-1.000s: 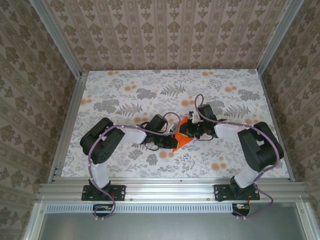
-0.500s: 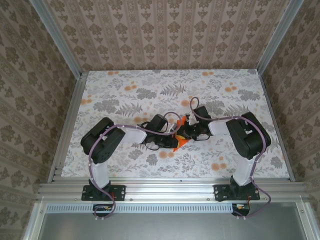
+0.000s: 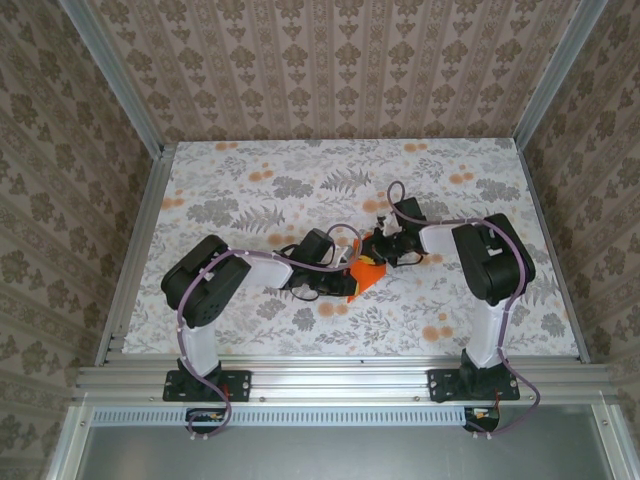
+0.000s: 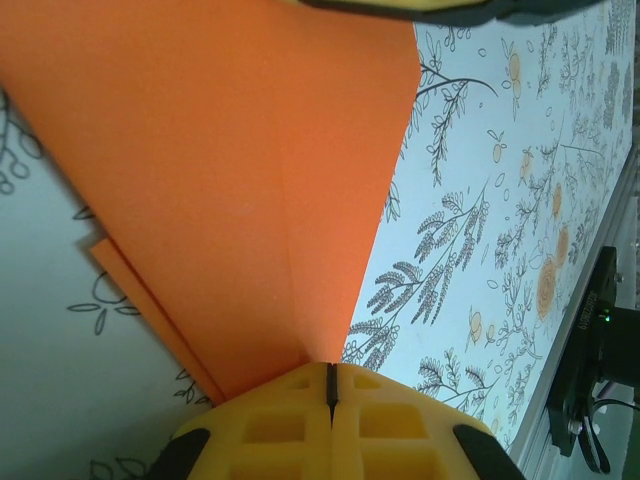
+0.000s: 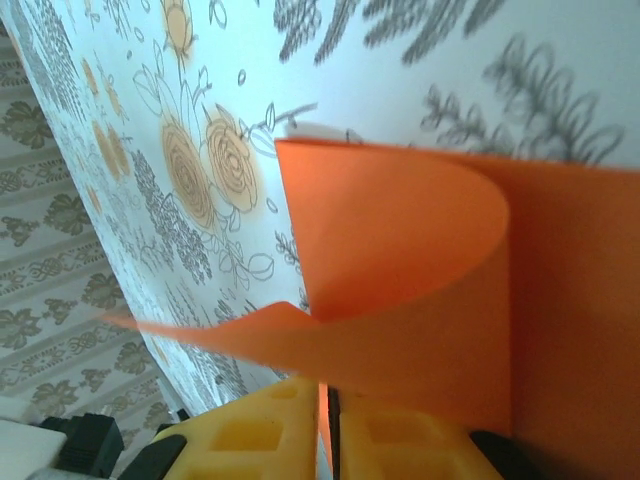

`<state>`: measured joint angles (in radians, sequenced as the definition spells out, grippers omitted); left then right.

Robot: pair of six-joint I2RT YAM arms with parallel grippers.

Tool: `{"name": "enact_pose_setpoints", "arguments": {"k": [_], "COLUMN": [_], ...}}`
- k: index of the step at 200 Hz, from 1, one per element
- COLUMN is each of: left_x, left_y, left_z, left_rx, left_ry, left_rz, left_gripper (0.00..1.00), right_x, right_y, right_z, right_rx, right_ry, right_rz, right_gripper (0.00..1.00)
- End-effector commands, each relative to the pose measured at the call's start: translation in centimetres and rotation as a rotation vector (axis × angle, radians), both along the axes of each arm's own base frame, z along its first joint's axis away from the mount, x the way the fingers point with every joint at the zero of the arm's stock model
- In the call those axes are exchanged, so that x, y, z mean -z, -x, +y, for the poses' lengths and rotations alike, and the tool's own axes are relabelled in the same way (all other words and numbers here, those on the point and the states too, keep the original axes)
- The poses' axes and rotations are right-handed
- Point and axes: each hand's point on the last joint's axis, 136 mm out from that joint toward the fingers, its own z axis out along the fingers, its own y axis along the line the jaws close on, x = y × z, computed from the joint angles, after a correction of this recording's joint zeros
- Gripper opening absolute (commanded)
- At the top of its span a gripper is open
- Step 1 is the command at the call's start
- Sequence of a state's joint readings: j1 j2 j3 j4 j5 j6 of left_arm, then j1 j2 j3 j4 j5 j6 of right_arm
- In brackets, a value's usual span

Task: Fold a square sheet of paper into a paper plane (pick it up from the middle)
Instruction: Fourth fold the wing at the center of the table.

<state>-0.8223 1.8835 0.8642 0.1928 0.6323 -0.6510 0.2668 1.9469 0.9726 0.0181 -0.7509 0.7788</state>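
Observation:
The square sheet of paper (image 3: 366,277) is bright orange, creased into layers, and lies at the table's middle between both arms. In the left wrist view the paper (image 4: 250,180) narrows to a point at my left gripper (image 4: 330,365), whose yellow jaws are nearly shut, most likely on that point. My left gripper (image 3: 346,280) sits at the paper's left edge. My right gripper (image 5: 325,385) is slightly open at a flap of the paper (image 5: 420,250), which curls up and over. From above, my right gripper (image 3: 378,250) is at the paper's far side.
The table (image 3: 300,180) has a floral print with pale orange blotches. Aluminium rails (image 3: 130,250) and patterned walls close it in on three sides. A black mount (image 4: 590,350) stands at the table's near edge.
My right gripper has drawn a little towards the far side, and its forearm has swung in. More of the orange paper shows than half a second ago. The left arm stays put.

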Motion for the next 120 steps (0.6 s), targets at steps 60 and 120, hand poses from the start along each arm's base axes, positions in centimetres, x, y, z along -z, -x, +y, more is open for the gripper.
{"name": "enact_pose_setpoints", "arguments": {"k": [60,120], "left_x": [6.4,6.3], "left_y": [4.5,4.6], "left_z": [5.2,5.1], "left_rx": [-0.009,-0.006], "left_ry": [-0.261,-0.259], "left_rz": [0.195,0.197], "left_gripper": [0.00,0.00], "right_x": [1.9,0.7], "right_y": [-6.9,-8.8], "right_z": [-7.1,-8.4], "right_rx": [0.172,0.185], "right_ry": [0.161,0.169], "right_rz": [-0.071,-0.080], "right_gripper": [0.14,0.15]}}
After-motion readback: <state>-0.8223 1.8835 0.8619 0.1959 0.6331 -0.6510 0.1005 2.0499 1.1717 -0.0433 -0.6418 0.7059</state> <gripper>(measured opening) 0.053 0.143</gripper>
